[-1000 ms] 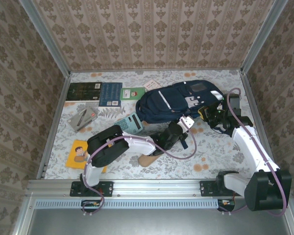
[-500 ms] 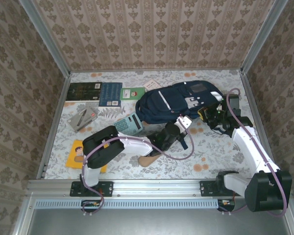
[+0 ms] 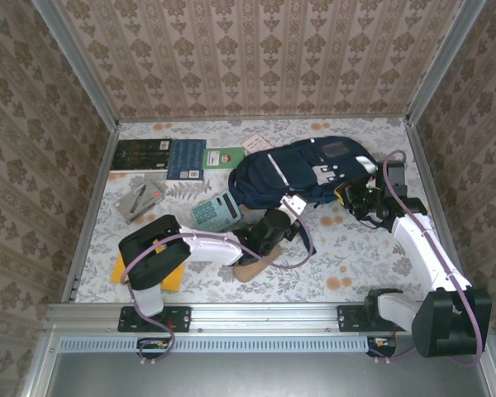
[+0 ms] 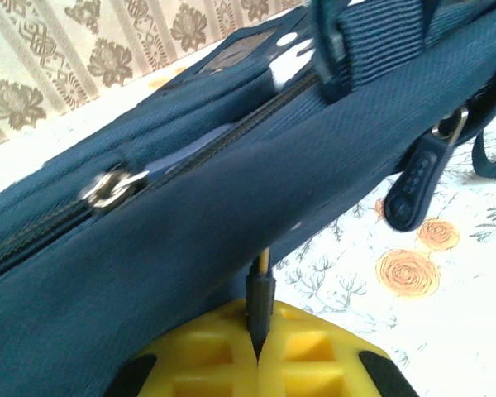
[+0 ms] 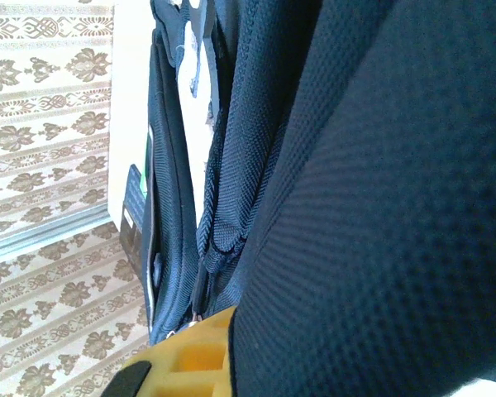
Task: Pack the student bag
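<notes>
Student bag (image 3: pixel 289 169) looks zipped, so it's the opening step: left hand (image 4: pixel 258 335) clamped on a zip pull (image 4: pixel 260 289), right hand (image 3: pixel 350 195) closed, pinching its right end. Next, drag the pull.

Left claw (image 4: pixel 258 351), right claw (image 3: pixel 345 195): both shut.

A navy-blue student bag (image 3: pixel 302 174), thinly striped in white, met the left arm's yellow fingers (image 4: pixel 314 364) on a white counter (image 3: pixel 351 252) printed with grey leaves and orange blooms. A teal calculator (image 3: pixel 217 210) sat left of them, before beige damask walls (image 3: pixel 256 58).
</notes>
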